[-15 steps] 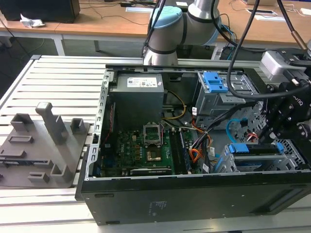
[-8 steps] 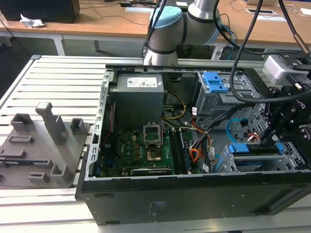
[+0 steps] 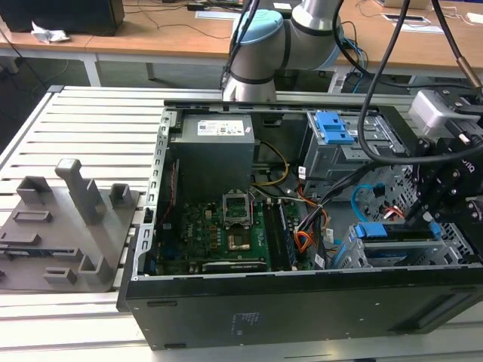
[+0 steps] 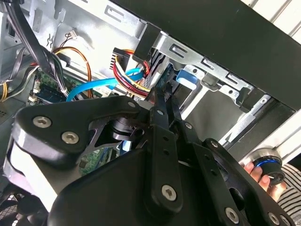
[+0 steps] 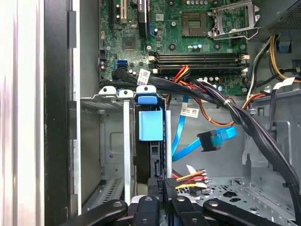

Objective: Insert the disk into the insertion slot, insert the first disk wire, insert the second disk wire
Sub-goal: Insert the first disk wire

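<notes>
At the exterior view's right, pinched narrowly with the gripper (image 5: 164, 184) on the disk (image 5: 150, 125), upright in the insertion slot (image 5: 110, 141); best pushed straight, square to the rails, clear of the blue cable (image 5: 181, 136).

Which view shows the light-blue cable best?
The first wrist view: it shows the light-blue cable and its dark plug clearly. The second wrist view shows a curved stretch; the exterior view, a small loop.
</notes>
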